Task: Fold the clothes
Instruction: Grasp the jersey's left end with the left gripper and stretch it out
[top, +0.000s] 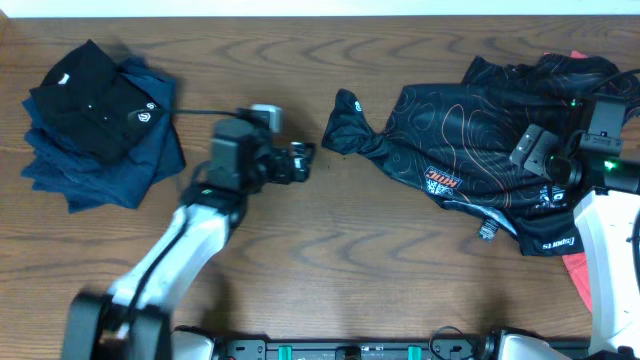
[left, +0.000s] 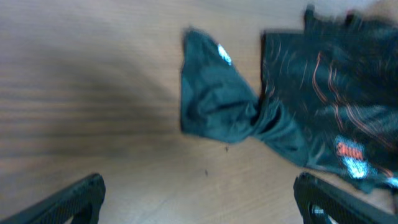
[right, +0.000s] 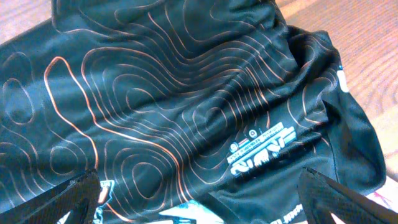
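Note:
The black jersey (top: 470, 140) with thin orange contour lines lies crumpled at the right of the table, one sleeve (top: 350, 125) stretched out to the left. My left gripper (top: 300, 160) is open and empty, just left of that sleeve; the left wrist view shows the sleeve (left: 214, 102) ahead of the open fingers (left: 199, 199). My right gripper (top: 535, 152) is open above the jersey's right part; the right wrist view shows the contour print and a white logo (right: 261, 146) between the spread fingers (right: 199, 199).
A stack of dark folded clothes (top: 100, 120), a black polo on top, lies at the back left. A strip of red fabric (top: 575, 275) shows under the jersey's right edge. Bare wood lies between the stack and the jersey.

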